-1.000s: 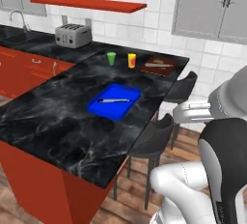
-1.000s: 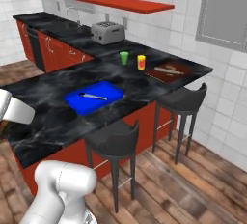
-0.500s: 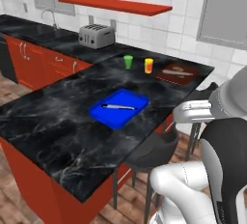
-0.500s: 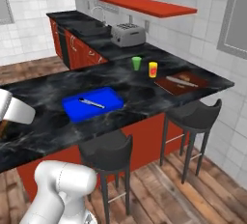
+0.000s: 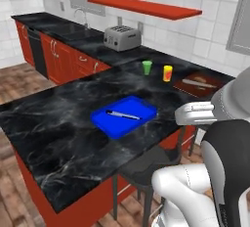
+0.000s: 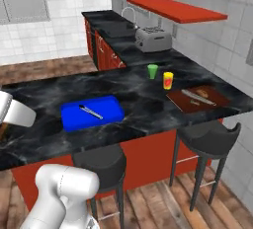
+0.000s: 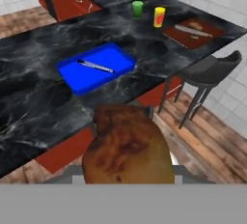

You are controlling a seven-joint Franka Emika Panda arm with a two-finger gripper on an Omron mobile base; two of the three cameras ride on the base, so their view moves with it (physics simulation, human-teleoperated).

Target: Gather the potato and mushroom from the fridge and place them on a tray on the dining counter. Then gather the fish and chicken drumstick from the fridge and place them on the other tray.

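Lower centre of the hand view: chicken drumstick (image 7: pixel 128 150), browned and bulky, gripped between the gripper's (image 7: pixel 126 170) two fingers, which are closed partway around it; it hangs over the floor, short of the counter edge, presumably in transit to a tray.

Centre left of the hand view: tray (image 7: pixel 95 67), bright blue, flat on the dining counter (image 7: pixel 29 97) near its front edge, within easy reach for a drop-off. A thin silvery fish (image 7: pixel 95 66) already lies in it, so this looks like the right tray for the drumstick.

Upper right of the same view: green cup (image 7: pixel 138 8) and yellow cup (image 7: pixel 159 17) side by side, with a dark red cutting board (image 7: pixel 194 32) beside them, well apart from the tray.

Right edge: dark stool (image 7: pixel 207 71) tucked at the counter's side.

Judgement: remaining step is carry over the tray, lower, release.
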